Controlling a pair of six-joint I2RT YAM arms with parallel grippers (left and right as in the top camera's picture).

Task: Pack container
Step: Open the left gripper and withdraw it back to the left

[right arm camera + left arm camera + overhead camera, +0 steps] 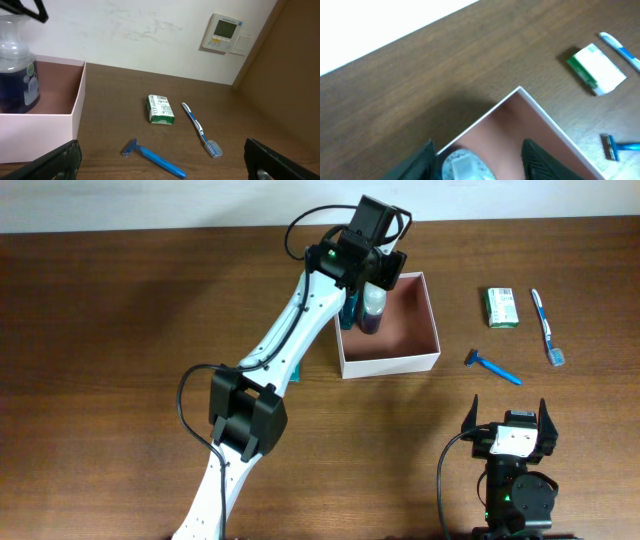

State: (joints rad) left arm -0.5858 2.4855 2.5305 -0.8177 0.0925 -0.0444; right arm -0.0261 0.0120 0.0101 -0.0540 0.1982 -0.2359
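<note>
The container point(392, 364) is a square white-walled box with a reddish-brown inside, at the middle back of the table. A bottle point(372, 312) of dark blue liquid with a clear cap stands in its far left corner. My left gripper point(374, 278) hangs over that corner, open. In the left wrist view its fingers point(480, 161) stand on either side of the cap point(466, 167), and the right finger is clear of it. The container wall point(485, 118) runs below. My right gripper point(510, 420) is open and empty near the front edge.
Right of the container lie a green-and-white packet point(502, 307), a toothbrush point(547, 327) and a blue razor point(492, 366); the right wrist view shows the packet point(160, 109), toothbrush point(200, 129) and razor point(155, 159). A teal item point(297, 371) peeks from under the left arm.
</note>
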